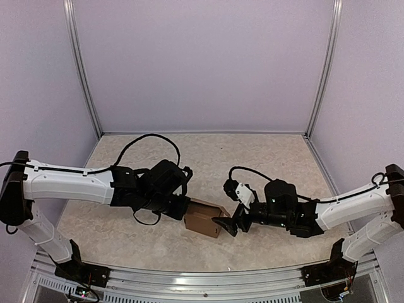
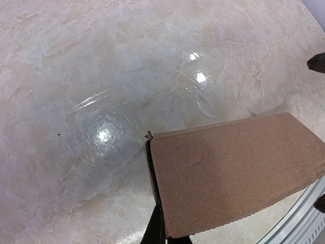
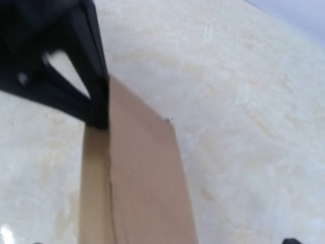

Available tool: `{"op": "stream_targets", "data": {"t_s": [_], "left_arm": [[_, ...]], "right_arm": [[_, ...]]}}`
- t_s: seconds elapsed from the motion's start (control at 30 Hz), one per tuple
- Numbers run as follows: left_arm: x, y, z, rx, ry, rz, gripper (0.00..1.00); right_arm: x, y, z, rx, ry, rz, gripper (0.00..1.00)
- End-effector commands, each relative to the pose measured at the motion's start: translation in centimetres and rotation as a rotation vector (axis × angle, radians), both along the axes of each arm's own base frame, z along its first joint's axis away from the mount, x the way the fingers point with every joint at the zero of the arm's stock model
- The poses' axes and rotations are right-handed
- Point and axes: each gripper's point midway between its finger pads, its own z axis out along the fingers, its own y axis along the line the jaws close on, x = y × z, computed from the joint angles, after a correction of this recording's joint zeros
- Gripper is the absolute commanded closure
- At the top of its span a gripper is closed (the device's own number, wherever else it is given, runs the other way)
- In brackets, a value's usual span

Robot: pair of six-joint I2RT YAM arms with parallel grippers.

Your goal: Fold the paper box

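The paper box is a small brown cardboard form, partly folded, resting on the table between the two arms. My left gripper is shut on its left edge. In the left wrist view the two black fingers pinch a thin flap beside the broad brown panel. My right gripper stands open at the box's right end; its two tips show far apart, clear of the cardboard. In the right wrist view the box runs up the middle to the left gripper.
A metal rail runs along the table's near edge, in front of the box. Lilac walls and upright frame posts enclose the marbled beige tabletop. A black cable loops over the left arm.
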Motion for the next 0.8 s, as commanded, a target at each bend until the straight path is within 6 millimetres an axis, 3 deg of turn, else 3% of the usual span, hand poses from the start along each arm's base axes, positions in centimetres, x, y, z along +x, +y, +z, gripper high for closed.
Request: {"op": "stream_targets", "data": {"t_s": [0.0, 0.13, 0.27, 0.53, 0.77], "left_arm": [[-1.9, 1.9, -3.7, 0.137, 0.115, -0.007, 1.0], [-1.7, 1.5, -3.5, 0.13, 0.115, 0.001, 1.0], [-1.2, 1.1, -3.4, 0.124, 0.115, 0.018, 1.0], [0.1, 1.0, -2.4, 0.127, 0.11, 0.091, 1.0], [0.7, 0.4, -2.1, 0.113, 0.114, 0.116, 1.0]], "right_arm": [[-0.1, -2.0, 1.3, -0.042, 0.014, -0.04, 0.0], [1.8, -4.0, 2.1, -0.081, 0.109, -0.213, 0.0], [0.6, -3.5, 1.4, -0.168, 0.149, -0.122, 0.0], [-0.2, -4.1, 2.5, -0.164, 0.155, -0.131, 0.23], [-0.1, -4.1, 1.0, -0.236, 0.117, -0.201, 0.4]]}}
